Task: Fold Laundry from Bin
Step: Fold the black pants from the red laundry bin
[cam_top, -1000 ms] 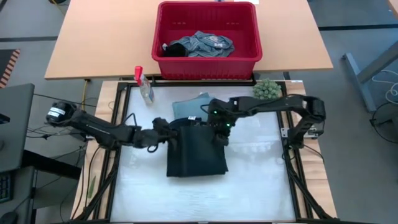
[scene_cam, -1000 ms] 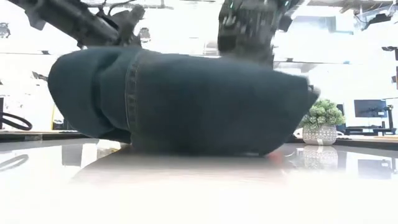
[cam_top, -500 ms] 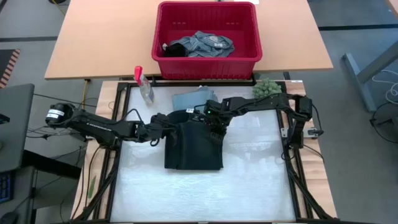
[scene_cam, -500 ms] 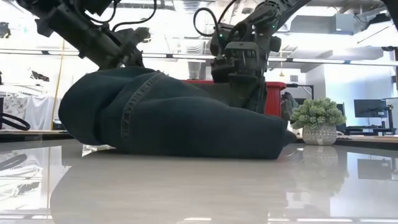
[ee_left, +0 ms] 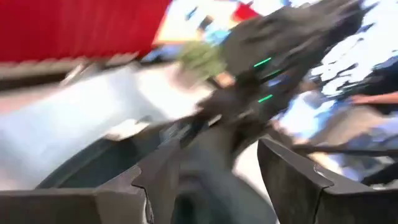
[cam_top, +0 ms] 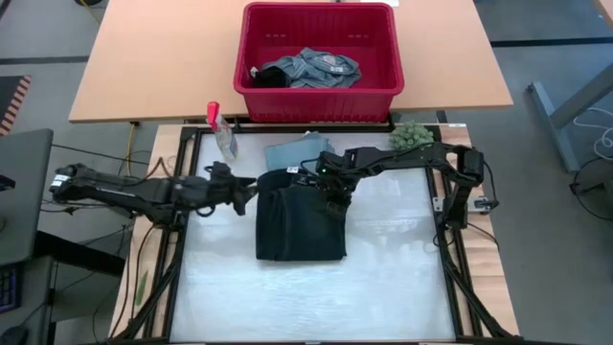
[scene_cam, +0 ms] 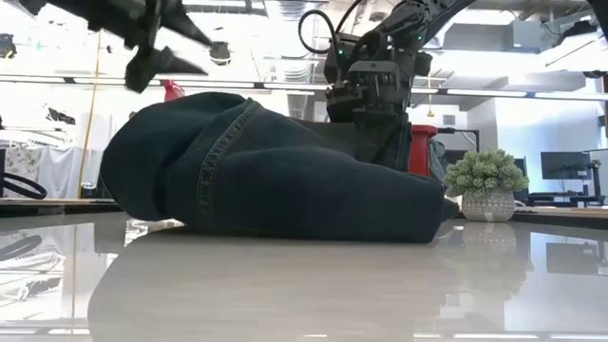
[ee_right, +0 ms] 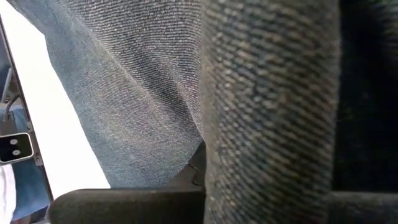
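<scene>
Now | left pincer point(cam_top: 251, 188) open beside dark jeans point(cam_top: 300, 224) | right pincer point(cam_top: 330, 196) clamped on them

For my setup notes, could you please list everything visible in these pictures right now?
dark garment: one, dark navy denim, folded on the white work surface, centre.
light blue cloth: one, flat behind the dark garment.
grey-blue garment: one, faded denim, inside the bin.
bin: one, red, on the wooden table beyond.
spray bottle: one, clear with red top, back left.
green plant: one, potted, back right.
left gripper: open, just off the garment's left edge.
right gripper: shut on the dark garment's upper right edge.
</scene>
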Robot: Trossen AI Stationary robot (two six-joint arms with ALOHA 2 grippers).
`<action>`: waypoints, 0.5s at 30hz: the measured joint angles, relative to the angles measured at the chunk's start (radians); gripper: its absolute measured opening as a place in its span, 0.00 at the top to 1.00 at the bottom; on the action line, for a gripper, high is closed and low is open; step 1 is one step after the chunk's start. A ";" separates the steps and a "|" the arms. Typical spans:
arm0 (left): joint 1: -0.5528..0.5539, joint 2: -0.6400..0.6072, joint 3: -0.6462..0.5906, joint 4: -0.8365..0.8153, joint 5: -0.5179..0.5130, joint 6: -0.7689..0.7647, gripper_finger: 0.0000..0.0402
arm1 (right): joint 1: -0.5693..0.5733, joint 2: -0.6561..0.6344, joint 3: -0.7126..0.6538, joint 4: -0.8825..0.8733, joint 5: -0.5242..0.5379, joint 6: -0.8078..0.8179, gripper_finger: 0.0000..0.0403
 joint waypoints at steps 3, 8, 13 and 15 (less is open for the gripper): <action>-0.019 0.082 0.002 0.204 0.040 0.107 0.50 | -0.002 0.000 0.000 0.003 0.000 0.007 0.89; -0.025 0.316 0.068 0.306 0.117 0.242 0.50 | -0.002 0.000 0.000 0.005 -0.001 0.007 0.89; -0.023 0.532 0.307 0.099 0.190 0.445 0.50 | -0.002 0.000 0.001 0.004 -0.002 0.009 0.89; -0.018 0.616 0.431 -0.096 0.164 0.509 0.49 | -0.002 0.000 0.001 0.003 -0.005 0.022 0.89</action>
